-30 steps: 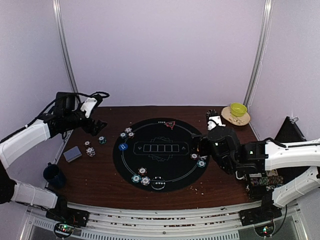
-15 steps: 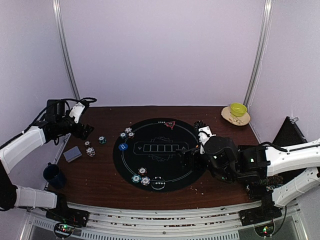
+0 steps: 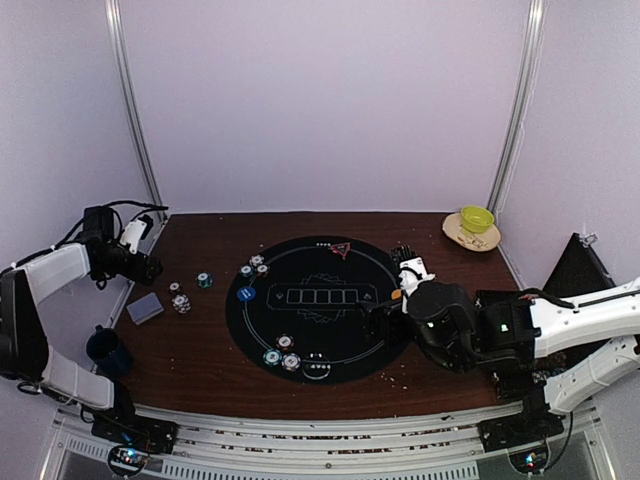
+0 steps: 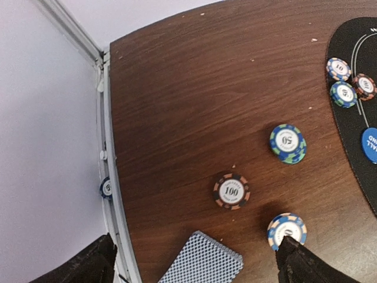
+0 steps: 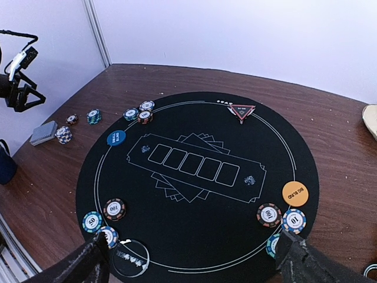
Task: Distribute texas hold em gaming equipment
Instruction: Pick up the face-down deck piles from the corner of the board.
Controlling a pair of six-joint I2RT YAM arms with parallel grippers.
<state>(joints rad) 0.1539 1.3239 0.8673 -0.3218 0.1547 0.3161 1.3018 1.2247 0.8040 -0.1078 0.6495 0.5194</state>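
While both pairs of jaws stand released with nothing between them, the left gripper hangs over the left side of the table. In its wrist view the grey-blue-backed deck of cards lies face down between the spread fingers, near the table edge. Its right fingertip overlaps the near rim of a blue-and-orange chip; whether they touch I cannot tell. Just beyond lie a brown 100 chip and a blue-green stack, each apart from the others on bare wood. Farther right, three more chips cluster at the rim of the round black mat, and the blue small-blind button lies just nearer on the mat

The right gripper, fingers equally wide, hovers over the mat's right part. Ahead of its right finger a pair of chips lies side by side, with the orange big-blind button just beyond them at the mat's right edge. A trio of chips sits at the near-left edge, and the red triangle marker lies at the far edge

At the table's far right corner stands a yellow-green bowl; a dark blue mug sits at the near left
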